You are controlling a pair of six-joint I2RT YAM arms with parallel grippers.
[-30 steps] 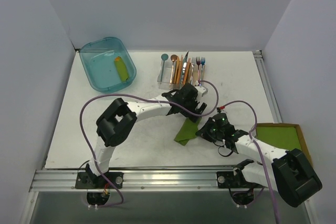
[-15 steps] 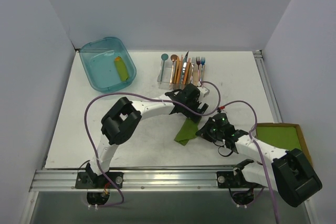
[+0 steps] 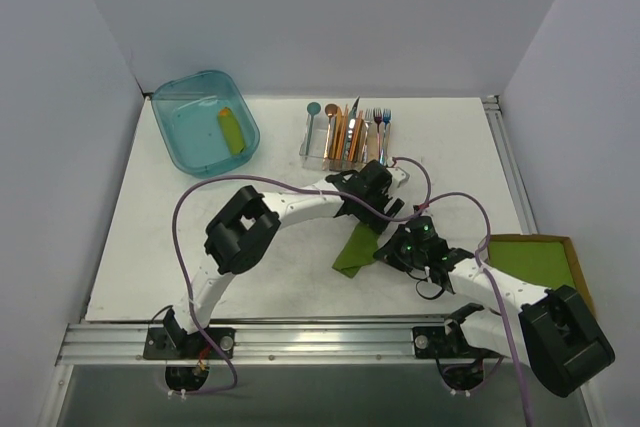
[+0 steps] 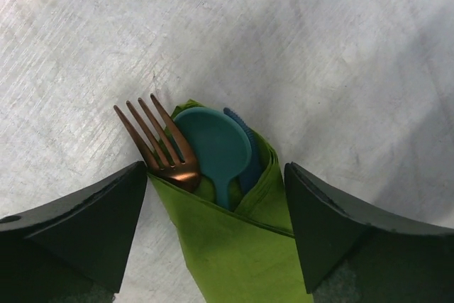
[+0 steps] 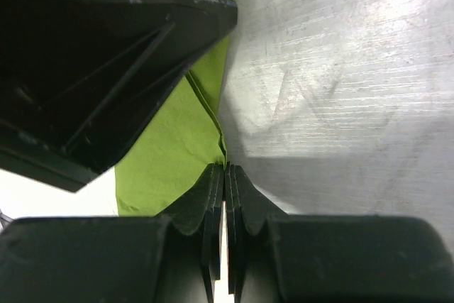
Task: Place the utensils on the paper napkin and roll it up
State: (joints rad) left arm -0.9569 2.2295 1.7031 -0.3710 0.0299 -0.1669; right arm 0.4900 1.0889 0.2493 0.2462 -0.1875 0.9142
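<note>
Top view: even, diffuse light is delivered from above, and the white tabletop (image 3: 150,247) is rendered bright, with only soft, faint shadows cast on it. Wrist views: the close fingers (image 4: 78,225) are rendered near-black and slightly soft; a grey shadow band is recorded across the tabletop in the right wrist view.

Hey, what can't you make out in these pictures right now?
Handles of the fork and spoon: left wrist view, wrapped in the napkin.
The blue piece behind the spoon: only an edge shows.
Whether the shut right end effector pinches paper: right wrist view, tips meet at the napkin's edge.
Top view: the fork and spoon are hidden under the left arm.
</note>
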